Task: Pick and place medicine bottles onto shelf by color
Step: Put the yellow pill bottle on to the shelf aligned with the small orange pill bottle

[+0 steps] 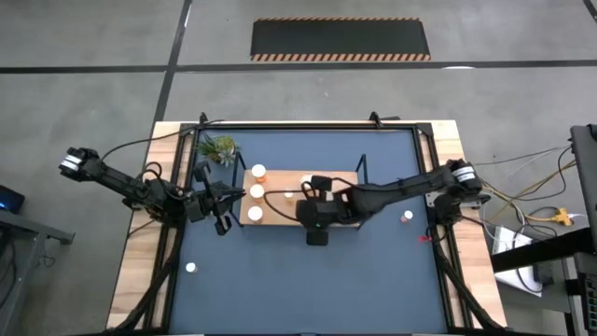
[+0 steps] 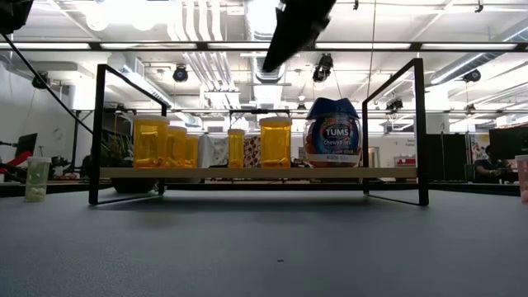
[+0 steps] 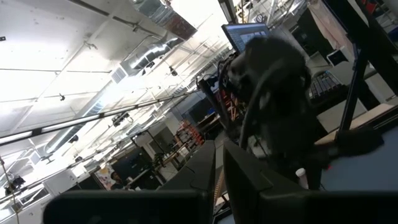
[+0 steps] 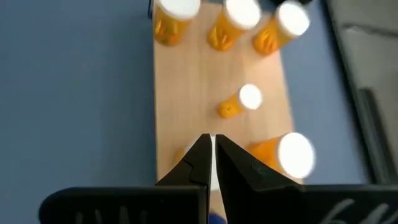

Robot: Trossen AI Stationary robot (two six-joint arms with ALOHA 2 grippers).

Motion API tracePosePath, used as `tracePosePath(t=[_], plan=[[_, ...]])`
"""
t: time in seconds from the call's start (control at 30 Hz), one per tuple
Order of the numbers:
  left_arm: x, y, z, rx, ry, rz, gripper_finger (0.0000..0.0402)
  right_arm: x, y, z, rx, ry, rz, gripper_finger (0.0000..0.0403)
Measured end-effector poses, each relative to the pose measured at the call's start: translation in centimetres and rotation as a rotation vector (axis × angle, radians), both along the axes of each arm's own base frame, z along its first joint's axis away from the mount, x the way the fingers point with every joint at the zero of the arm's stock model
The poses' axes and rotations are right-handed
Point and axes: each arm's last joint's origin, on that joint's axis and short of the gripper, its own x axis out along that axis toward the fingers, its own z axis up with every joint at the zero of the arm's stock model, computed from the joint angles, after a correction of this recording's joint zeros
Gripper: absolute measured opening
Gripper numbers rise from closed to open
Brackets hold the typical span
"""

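Right claw (image 4: pixel 212 149), closed and empty, hangs over the shelf (image 4: pixel 186 93); I see orange medicine bottles (image 4: pixel 236 25) standing on its board beyond and beside the tips. Left claw (image 1: pixel 222 222), closed too, waits off the shelf's plant-side end.

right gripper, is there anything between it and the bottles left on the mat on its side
Yes, the shelf's right-end frame. The right gripper is shut and empty above the shelf. The small white bottle stands apart on open blue mat beyond the shelf's right end, with only the right arm's own links overhead.
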Motion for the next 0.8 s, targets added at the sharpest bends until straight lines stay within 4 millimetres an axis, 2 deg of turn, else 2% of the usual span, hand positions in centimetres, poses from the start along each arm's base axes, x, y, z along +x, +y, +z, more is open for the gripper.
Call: tracePosePath(t=[0.23,0.43,0.57,0.8], plan=[[0.0,-0.1,0.1,-0.005,-0.012,-0.031,0.0015,-2.8,4.4,2.1,-0.028,-0.067,0.094,0.0013],[0.0,-0.7,0.5,-0.020,-0.068,-0.242,0.0015,-4.9,7.4,1.0,-0.091,-0.140,0.177,0.0013],[0.0,-1.1,0.9,-0.093,-0.111,-0.427,0.0015,-6.2,8.0,-0.9,-0.108,-0.197,0.242,0.0013],[1.2,-2.0,0.6,-0.353,-0.072,-0.658,0.0015,-8.7,7.1,-3.5,-0.124,-0.395,0.419,0.0013]])
